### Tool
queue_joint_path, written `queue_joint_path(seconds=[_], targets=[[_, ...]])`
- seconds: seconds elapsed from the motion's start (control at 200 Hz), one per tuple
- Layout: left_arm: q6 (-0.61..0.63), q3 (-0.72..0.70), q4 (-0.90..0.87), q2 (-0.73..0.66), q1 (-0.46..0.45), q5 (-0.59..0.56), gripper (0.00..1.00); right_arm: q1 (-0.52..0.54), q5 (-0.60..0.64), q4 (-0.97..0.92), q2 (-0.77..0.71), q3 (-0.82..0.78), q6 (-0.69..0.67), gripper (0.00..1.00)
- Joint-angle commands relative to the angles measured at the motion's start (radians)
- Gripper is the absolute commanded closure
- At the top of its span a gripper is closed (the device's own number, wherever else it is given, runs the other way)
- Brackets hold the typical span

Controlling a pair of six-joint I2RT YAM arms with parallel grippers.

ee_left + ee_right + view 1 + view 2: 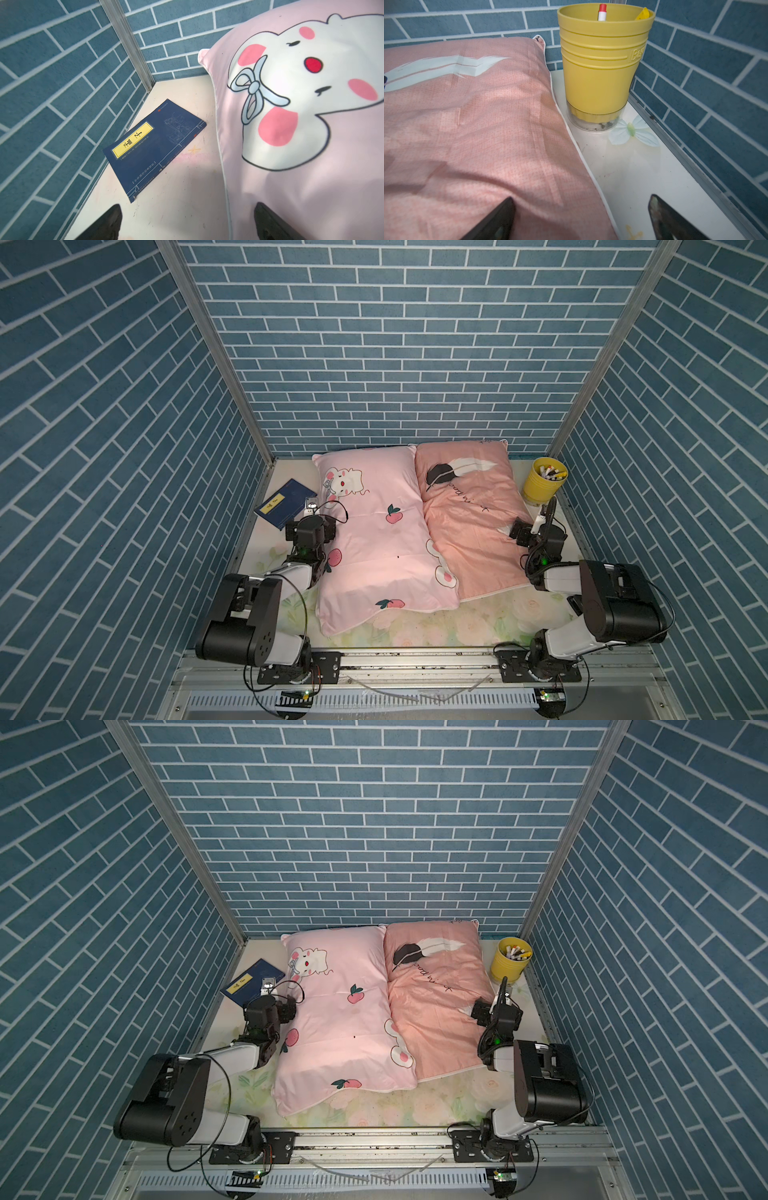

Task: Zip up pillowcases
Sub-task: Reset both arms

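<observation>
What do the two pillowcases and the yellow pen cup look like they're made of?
Bunny pillowcase: smooth fabric, slight sheen, perhaps polyester; soft highlights.
Feather pillowcase: matte woven cloth, maybe cotton blend; visible weave grain, fold creases.
Yellow pen cup: matte moulded plastic; ribbed rings, embossed lettering, clear base.

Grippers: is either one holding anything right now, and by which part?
Nothing is held. The left gripper stands open over the bunny pillow side edge, and the right gripper stands open over the feather pillow side edge.

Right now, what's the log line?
left gripper open at bunny pillow edge | right gripper open at feather pillow edge | nothing held
</observation>
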Motion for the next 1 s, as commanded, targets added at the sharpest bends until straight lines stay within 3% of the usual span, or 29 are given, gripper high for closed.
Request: queue_joint_path(seconds=[0.0, 0.06, 0.1, 0.145, 0.185, 0.23, 0.275, 0.32, 0.51, 0.995], targets=[[-0.031, -0.019, 0.074, 0.035, 0.054, 0.063, 0.0, -0.007, 0.004, 0.003, 0.009, -0.009, -0.002, 0.01], [-0.031, -0.063, 0.147, 0.048, 0.055, 0.081, 0.0, -0.008, 0.004, 0.004, 0.01, -0.007, -0.002, 0.01], [-0.012, -0.098, 0.294, 0.098, 0.053, 0.062, 0.0, -0.007, 0.004, 0.008, 0.012, -0.007, -0.002, 0.01], [-0.043, -0.076, 0.171, 0.056, 0.056, 0.066, 0.0, -0.007, 0.006, 0.002, 0.01, -0.007, -0.003, 0.01], [-0.021, -0.095, 0.277, 0.091, 0.056, 0.058, 0.0, -0.007, 0.006, 0.007, 0.012, -0.008, -0.003, 0.01], [-0.041, -0.08, 0.19, 0.062, 0.056, 0.066, 0.0, -0.007, 0.007, 0.006, 0.009, -0.009, -0.004, 0.01], [-0.024, -0.094, 0.265, 0.087, 0.056, 0.058, 0.0, -0.007, 0.008, 0.001, 0.012, -0.005, -0.006, 0.01], [-0.04, -0.083, 0.203, 0.065, 0.056, 0.064, 0.0, -0.005, -0.009, -0.019, 0.012, 0.005, -0.012, 0.01], [-0.039, -0.087, 0.22, 0.072, 0.056, 0.06, 0.0, -0.005, -0.137, -0.067, 0.015, 0.033, -0.063, 0.01], [-0.032, -0.09, 0.235, 0.076, 0.056, 0.059, 0.0, -0.008, -0.146, -0.076, 0.016, 0.038, -0.059, 0.01]])
